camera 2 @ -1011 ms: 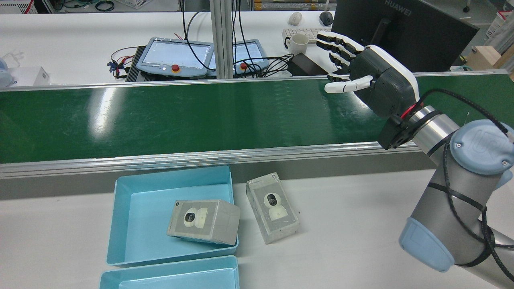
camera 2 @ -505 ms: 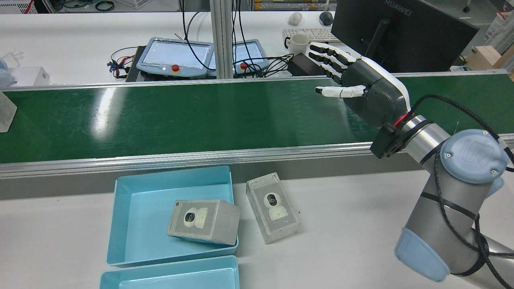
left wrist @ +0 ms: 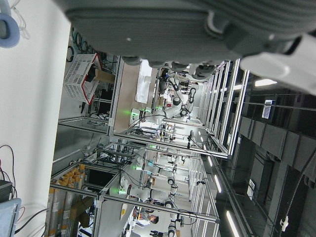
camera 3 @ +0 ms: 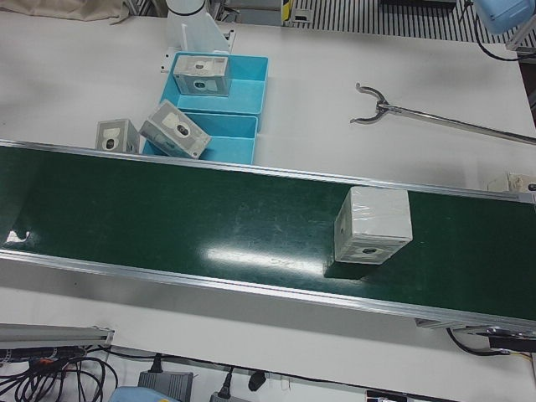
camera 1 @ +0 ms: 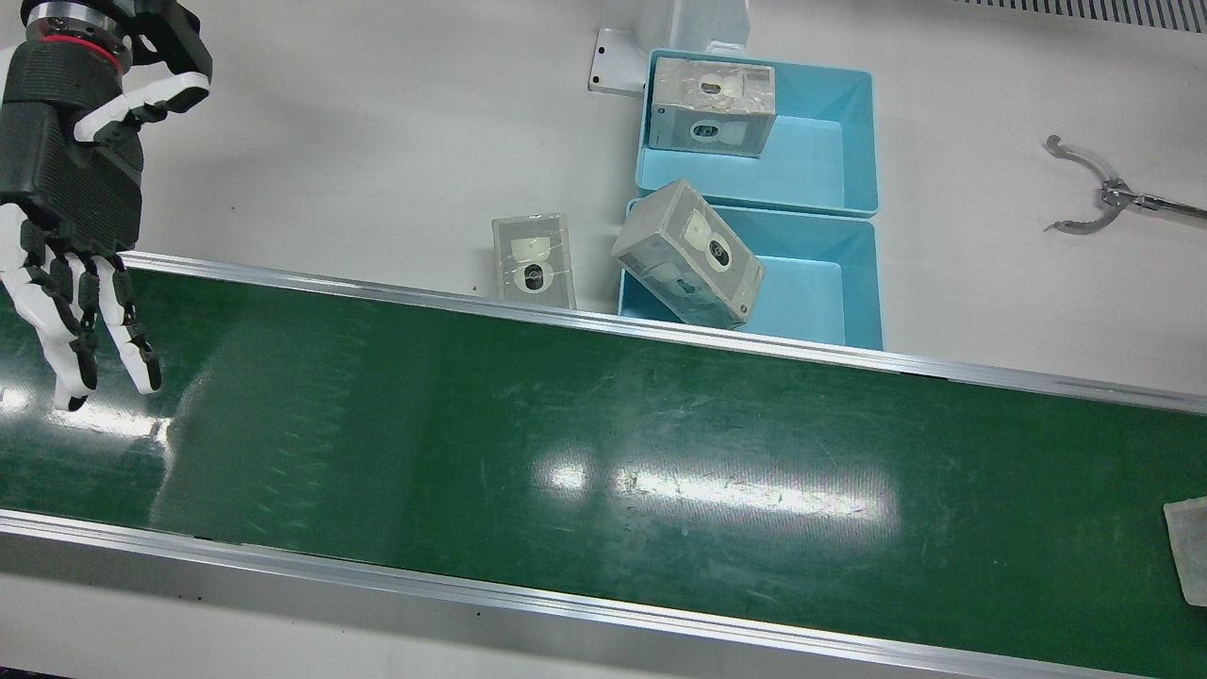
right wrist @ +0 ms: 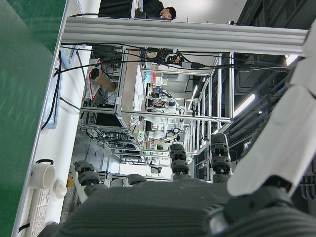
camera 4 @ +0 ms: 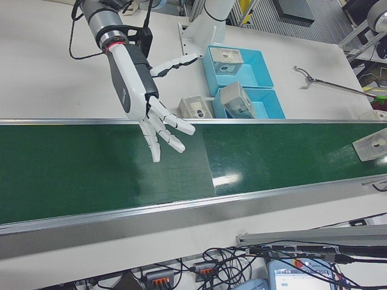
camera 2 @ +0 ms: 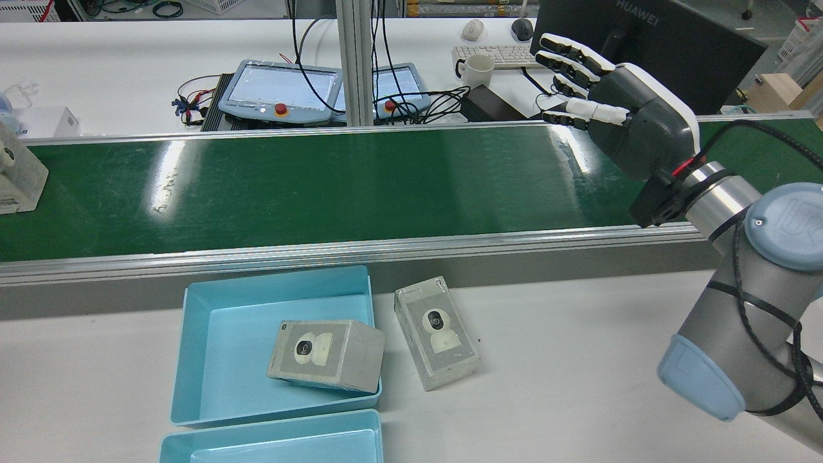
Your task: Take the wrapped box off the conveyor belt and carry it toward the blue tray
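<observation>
Black monitor (camera 2: 649,48) | "HUAWEI" | right hand (camera 2: 617,116) spread, empty

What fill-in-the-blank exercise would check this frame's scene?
1. The right hand hovers over the conveyor belt with its fingers ____.
2. The wrapped box on the belt is ____ by either hand.
3. The box beside the blue tray lies on the ____ table.

Missing words: open; untouched; white

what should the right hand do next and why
Probably hold open above the conveyor belt and wait: the right hand holds nothing, fingers spread, and the wrapped box sits far along the belt, near its left end in the rear view.
</observation>
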Motion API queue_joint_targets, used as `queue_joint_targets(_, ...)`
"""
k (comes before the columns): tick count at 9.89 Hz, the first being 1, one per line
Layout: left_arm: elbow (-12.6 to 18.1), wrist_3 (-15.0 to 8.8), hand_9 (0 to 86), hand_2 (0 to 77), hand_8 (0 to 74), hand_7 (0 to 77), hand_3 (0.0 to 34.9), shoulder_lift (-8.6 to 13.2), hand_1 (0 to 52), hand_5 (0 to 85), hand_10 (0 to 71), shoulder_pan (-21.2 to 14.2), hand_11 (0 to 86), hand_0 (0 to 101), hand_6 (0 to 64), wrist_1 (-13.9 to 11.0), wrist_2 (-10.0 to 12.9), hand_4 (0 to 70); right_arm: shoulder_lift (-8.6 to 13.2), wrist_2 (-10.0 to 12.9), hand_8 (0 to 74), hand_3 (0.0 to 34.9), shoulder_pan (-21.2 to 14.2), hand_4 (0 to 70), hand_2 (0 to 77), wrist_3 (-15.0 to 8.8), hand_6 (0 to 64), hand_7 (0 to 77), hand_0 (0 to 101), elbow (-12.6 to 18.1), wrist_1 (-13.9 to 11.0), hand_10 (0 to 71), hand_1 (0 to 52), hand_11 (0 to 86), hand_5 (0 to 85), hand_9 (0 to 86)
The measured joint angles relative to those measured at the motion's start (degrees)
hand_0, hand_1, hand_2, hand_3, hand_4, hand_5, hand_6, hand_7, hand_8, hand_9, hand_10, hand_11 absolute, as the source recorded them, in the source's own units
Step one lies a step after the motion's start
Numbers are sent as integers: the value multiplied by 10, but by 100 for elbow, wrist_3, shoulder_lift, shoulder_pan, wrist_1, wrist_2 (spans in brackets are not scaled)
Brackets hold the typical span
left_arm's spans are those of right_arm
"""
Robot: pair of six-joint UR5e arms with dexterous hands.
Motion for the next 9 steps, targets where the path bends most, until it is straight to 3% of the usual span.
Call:
queue_joint_targets(2,0,0,0,11,5,5,0,0,0,5,5,0,0,0,0,0,0,0,-81,-7,0,301,58,104,87,25,0,109,380,-23,-3,54,60,87,142,16)
queue_joint_targets(3,0,0,0,5,0,5,0,0,0,5,0,0,0,0,0,0,0,0,-69,-12,0,301,60,136,98,26,0,136,377,-41,-2,54,60,76,164,16)
queue_joint_targets(9,0,0,5,11,0,5,0,0,0,5,0,0,0,0,0,0,0,0,167,-86,0,302,-118,169,125,22,0,153,378,-136,0,65,60,93,218,16)
